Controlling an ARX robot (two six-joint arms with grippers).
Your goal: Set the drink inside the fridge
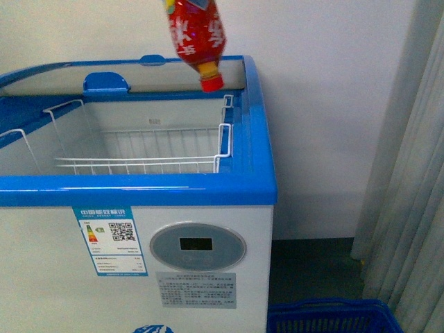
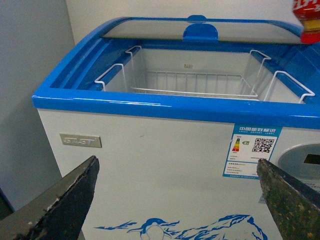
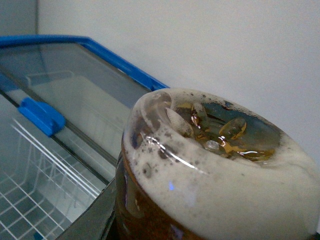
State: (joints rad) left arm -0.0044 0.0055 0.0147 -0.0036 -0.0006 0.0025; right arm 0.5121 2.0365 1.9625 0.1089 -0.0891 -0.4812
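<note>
Drink (image 1: 198,31) inverted above open fridge (image 1: 139,189), clamped in right pincer (image 3: 200,230), left pincer (image 2: 176,170) spread wide, empty

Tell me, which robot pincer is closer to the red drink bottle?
Right. The right pincer grips the drink, holding it cap-down above the open fridge. The left pincer hangs open, low in front of the fridge, well away from the drink.
</note>
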